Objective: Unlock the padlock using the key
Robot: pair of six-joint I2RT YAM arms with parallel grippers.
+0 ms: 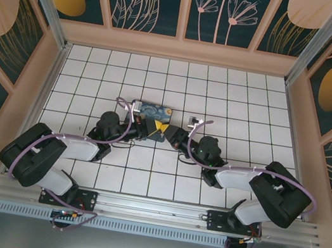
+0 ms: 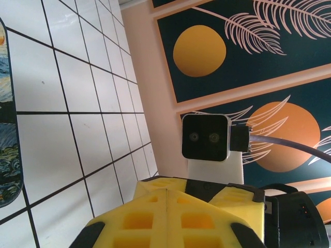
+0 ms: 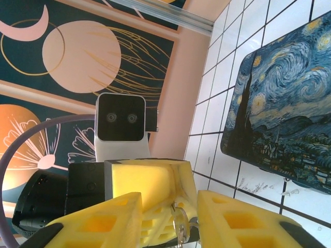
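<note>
The left claw (image 2: 166, 194) is pressed together, meeting the right claw (image 3: 168, 206), whose jaws are parted slightly around a small silvery piece (image 3: 181, 225); key or shackle cannot be told. Both tips should be held aligned before turning. The painted box (image 3: 279, 103), just far of them on the counter (image 1: 222, 95), is closed.

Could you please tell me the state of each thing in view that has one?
Left gripper with yellow fingers: shut.
Right gripper with yellow fingers: fingers apart, small silvery metal piece between them, grip unclear.
Rectangular box printed with blue-yellow swirly painting: lying flat on white tiled table.
</note>
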